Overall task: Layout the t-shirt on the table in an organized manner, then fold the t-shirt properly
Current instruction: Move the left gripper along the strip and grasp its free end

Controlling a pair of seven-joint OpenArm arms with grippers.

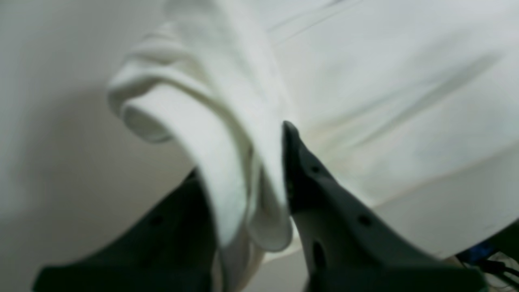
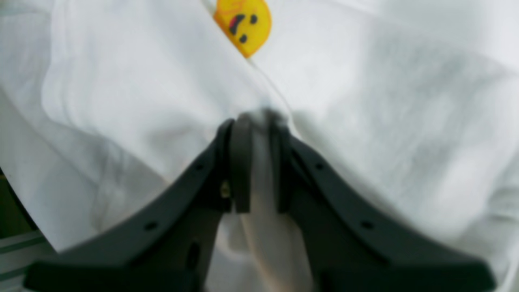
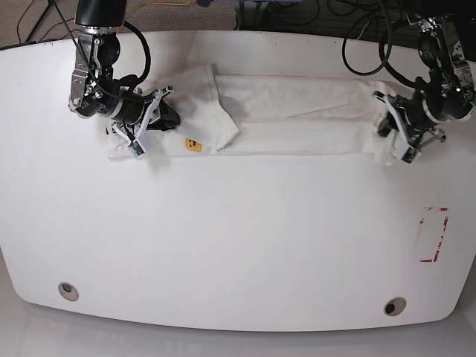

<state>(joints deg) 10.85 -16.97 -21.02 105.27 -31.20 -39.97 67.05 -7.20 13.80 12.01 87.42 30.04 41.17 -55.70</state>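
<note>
Both tools (image 2: 257,121) clamped on t-shirt (image 3: 297,115)

Base looks straight down; wrist views close on t-shirt (image 3: 297,115).

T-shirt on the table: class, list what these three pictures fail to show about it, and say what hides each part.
- Base view: the t-shirt lettering is hidden, folded inside.
- Base view: the hem end is covered by the left claw.
- Right wrist view: the pinched fold sits behind the right claw; smiley cut off by the top edge.
- Left wrist view: cloth blurred.
</note>
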